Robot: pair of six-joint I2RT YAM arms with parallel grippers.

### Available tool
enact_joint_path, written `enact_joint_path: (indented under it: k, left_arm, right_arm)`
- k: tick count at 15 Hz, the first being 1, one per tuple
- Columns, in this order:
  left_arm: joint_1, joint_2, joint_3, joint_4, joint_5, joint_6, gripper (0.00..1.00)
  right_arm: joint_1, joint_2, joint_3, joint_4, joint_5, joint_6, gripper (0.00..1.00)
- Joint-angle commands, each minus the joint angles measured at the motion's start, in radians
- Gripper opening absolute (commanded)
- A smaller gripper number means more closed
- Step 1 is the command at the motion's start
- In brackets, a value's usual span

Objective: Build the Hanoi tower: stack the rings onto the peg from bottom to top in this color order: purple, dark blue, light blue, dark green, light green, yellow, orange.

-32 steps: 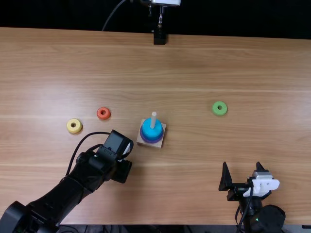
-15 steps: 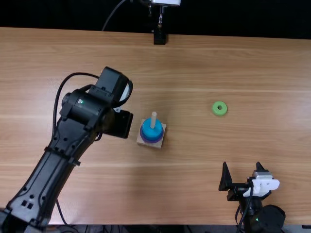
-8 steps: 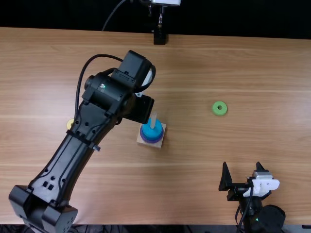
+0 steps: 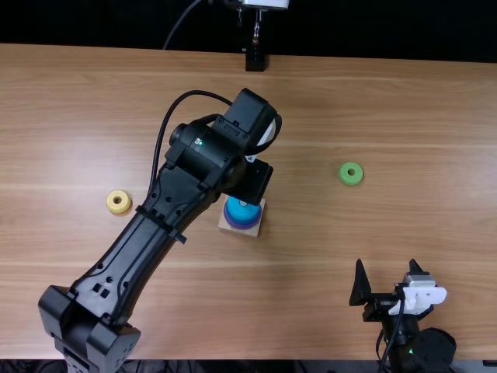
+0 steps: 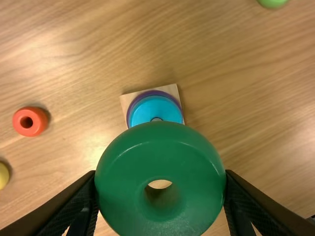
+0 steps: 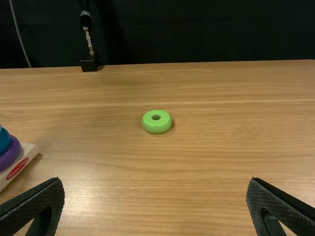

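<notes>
- Your left gripper (image 4: 250,183) has its 2 fingers closed on the dark green ring (image 5: 161,142), 1 finger at each side of it; the ring's hole shows between them.
- You have the peg (image 5: 156,119) close by that gripper; in the top view the gripper hides most of it.
- Just on the near-edge side of your left gripper is the wooden base (image 4: 255,233). On it you have 3 rings: the purple ring (image 4: 242,226) lowest, then the dark blue ring (image 6: 4,140), with the light blue ring (image 4: 244,211) on top.
- To the left of your left gripper, well apart, the yellow ring (image 4: 119,202) lies flat on the table (image 4: 303,311).
- On that same side of your left gripper you have the orange ring (image 5: 30,122), flat on the wood, near the yellow one and apart from the base.
- To the right of your left gripper, well apart, you have the light green ring (image 4: 351,173), flat on the wood.
- Your right gripper (image 4: 386,268) has its 2 fingers wide apart with nothing between them, above the table's near edge. From there, the light green ring is well ahead, toward the far edge, and the base is off to the left.
</notes>
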Motion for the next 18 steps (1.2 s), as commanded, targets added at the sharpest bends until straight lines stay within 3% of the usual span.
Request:
enact_joint_path:
  k: [1,14,15,16,17,18]
  left_arm:
    - [-0.008,0.036,0.036,0.000,0.005,-0.007,0.00]
    - [-0.039,0.086,0.008,0.002,0.010,-0.005,0.00]
    - [-0.039,0.086,0.010,0.009,0.016,-0.003,0.15]
    - [-0.039,0.086,0.010,0.009,0.027,-0.003,0.49]
    - [-0.039,0.086,0.007,0.000,0.053,-0.007,0.96]
    - [-0.036,0.086,0.005,-0.002,0.097,-0.009,1.00]
  right_arm:
    - [-0.014,-0.013,-0.068,-0.060,0.004,-0.002,1.00]
    - [-0.014,-0.013,-0.068,-0.060,0.004,-0.002,1.00]
    - [-0.014,-0.013,-0.068,-0.060,0.004,-0.002,1.00]
    - [-0.014,-0.013,-0.068,-0.060,0.004,-0.002,1.00]
    - [-0.014,-0.013,-0.068,-0.060,0.004,-0.002,1.00]
    - [-0.014,-0.013,-0.068,-0.060,0.004,-0.002,1.00]
